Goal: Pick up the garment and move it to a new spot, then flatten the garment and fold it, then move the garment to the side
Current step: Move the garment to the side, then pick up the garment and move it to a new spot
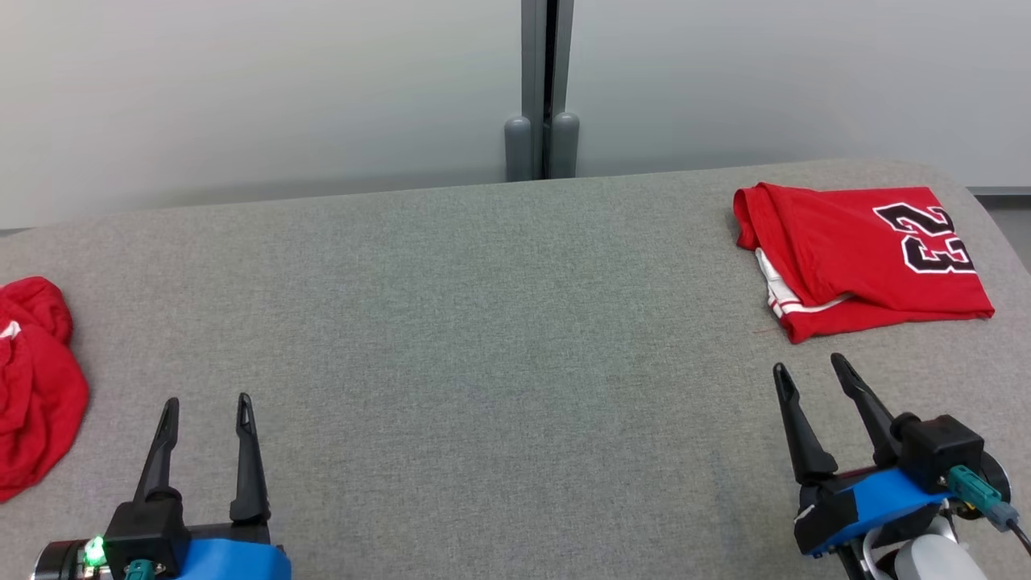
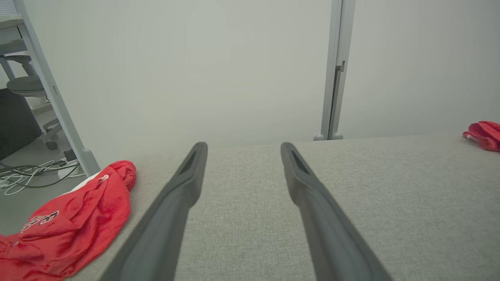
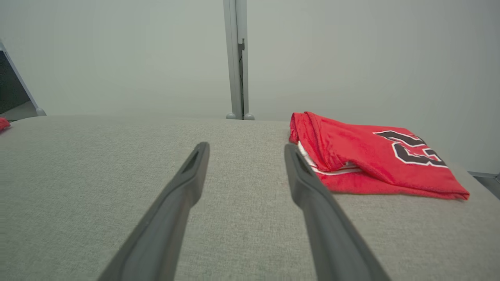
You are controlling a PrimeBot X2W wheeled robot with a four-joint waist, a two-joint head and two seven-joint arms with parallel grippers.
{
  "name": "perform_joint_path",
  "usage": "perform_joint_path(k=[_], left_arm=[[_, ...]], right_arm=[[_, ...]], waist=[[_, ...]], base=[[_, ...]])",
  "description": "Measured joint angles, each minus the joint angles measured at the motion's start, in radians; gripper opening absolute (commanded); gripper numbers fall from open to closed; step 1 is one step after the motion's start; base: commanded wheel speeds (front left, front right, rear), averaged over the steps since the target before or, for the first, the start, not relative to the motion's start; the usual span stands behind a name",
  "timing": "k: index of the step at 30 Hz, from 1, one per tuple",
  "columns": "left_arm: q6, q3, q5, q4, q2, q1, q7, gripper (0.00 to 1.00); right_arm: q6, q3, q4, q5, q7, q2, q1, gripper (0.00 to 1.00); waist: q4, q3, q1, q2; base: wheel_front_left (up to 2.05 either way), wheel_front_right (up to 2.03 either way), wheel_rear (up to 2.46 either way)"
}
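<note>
Closest in were the two claws, both low at the near edge of the grey fabric table (image 1: 483, 322). The left gripper (image 1: 207, 400) sat at the near left, its two dark fingers spread apart with nothing between them, pointing toward the far wall. The right gripper (image 1: 809, 364) was at the near right, same deal: jaws wide, empty, tilted a little to the left.

The folded red jersey (image 1: 854, 258) lay flat at the far right of the table, black "23" with a white outline facing up and a bit of white trim peeking out of the folded edge on its near-left side. The right claw's tips were just near of it, not touching.

Over at the table's left edge was a crumpled red garment (image 1: 36, 387), bunched up and partly cut off in the head view — it sat left of the left claw and apart from it.

Past the far edge stood a pale wall with a grey post (image 1: 548, 89) about mid-table. The left wrist view also caught an office chair (image 2: 27, 84) and loose cables (image 2: 27, 171) on the floor beyond the table's left end.
</note>
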Motion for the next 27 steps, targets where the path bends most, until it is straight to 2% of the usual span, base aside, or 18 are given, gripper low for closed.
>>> perform_joint_path(k=[14,27], left_arm=[[-0.026,-0.004,0.002,0.053,0.0,0.013,0.0,1.0],[-0.035,-0.002,0.0,0.05,-0.002,0.02,0.0,1.0]], right_arm=[[0.0,-0.104,-0.096,-0.058,0.0,0.067,0.115,1.0],[0.0,-0.124,-0.11,-0.076,0.0,0.093,0.145,1.0]], waist=[[0.03,-0.044,0.0001,0.0002],[0.042,-0.06,0.0001,0.0003]], base=[[0.0,0.0,0.0],[0.0,0.0,0.0]])
